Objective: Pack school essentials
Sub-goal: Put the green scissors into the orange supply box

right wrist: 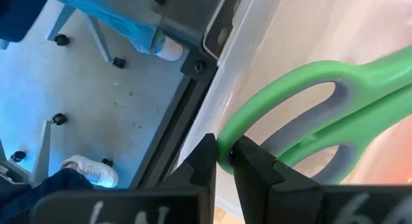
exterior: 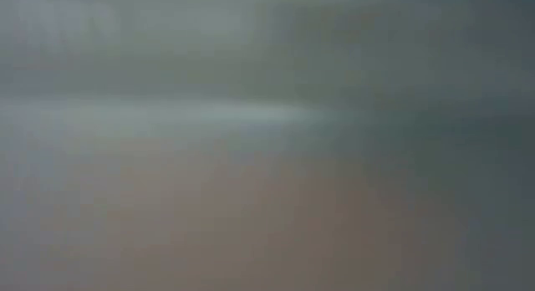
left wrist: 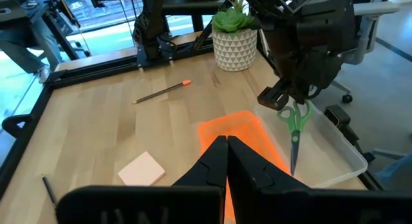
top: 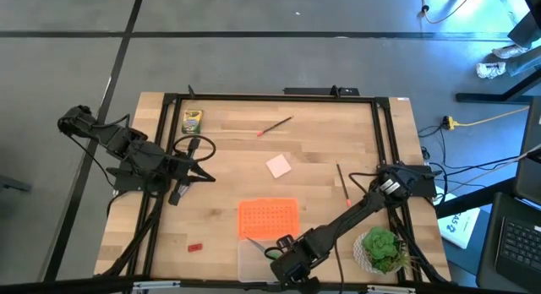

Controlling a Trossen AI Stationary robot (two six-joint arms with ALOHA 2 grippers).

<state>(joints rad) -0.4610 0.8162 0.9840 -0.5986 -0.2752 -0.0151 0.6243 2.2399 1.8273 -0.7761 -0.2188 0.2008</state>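
At the table's six o'clock edge, the right gripper (right wrist: 222, 161) pinched the green-handled scissors (left wrist: 295, 124), hanging blades-down over the clear plastic box (left wrist: 335, 150). Lowering and release appeared next. At nine o'clock, the left gripper (left wrist: 226, 161) waited, pressed together.

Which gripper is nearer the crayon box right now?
Left. The left gripper sits shut just below the crayon box on the table's left side; the right gripper, holding the green-handled scissors, is at the bottom edge.
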